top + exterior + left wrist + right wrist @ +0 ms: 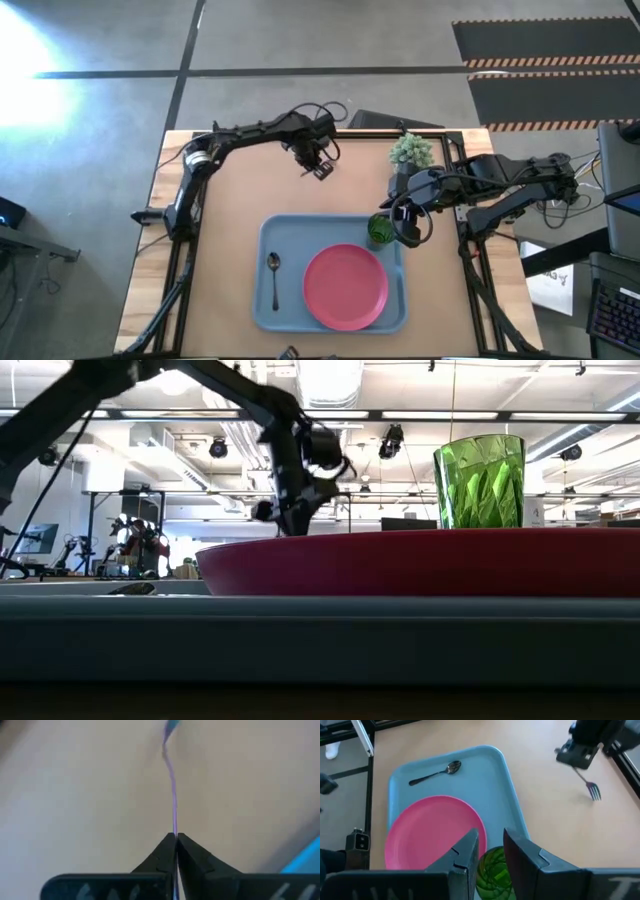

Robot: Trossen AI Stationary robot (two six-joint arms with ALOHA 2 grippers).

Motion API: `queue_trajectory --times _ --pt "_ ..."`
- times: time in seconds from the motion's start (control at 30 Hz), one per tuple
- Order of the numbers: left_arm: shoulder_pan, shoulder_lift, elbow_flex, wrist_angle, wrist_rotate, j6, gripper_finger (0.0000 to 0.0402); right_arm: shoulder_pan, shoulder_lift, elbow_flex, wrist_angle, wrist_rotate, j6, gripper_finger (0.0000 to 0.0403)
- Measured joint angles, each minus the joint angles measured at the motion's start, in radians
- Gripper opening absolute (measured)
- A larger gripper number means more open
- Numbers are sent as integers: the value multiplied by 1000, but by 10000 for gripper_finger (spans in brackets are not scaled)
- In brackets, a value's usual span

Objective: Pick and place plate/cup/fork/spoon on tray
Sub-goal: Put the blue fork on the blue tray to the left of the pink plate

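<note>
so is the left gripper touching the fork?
Touching. Right wrist view shows the left gripper shut on the fork, lifted above the table.

1. The slim silver metal fork [173,795] is a blurred streak in the left wrist view, its prongs unreadable.
2. In the low view, the round pink-red plastic plate [420,560] hides the base of the translucent green plastic cup [479,482].
3. In the right wrist view, dark fingers [465,857] cover part of that cup, beside the plate.
</note>
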Motion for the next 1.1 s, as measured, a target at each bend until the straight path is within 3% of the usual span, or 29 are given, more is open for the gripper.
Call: queue_trajectory --times 0.37,0.5,0.8,0.97,1.1 --pt "1 -45 -12 3 -35 -52 1 5 0 0 1 -18 -14 79" --pt "0 -36 -76 8 -31 -65 0 24 0 0 3 -26 -14 79" --pt "-25 -36 -244 57 110 -98 3 35 0 0 3 -26 -19 79" --pt "-46 -37 -218 93 125 -50 44 35 0 0 3 -26 -24 79" --pt "-49 -40 -175 103 76 -48 97 35 0 0 2 -26 -8 79"
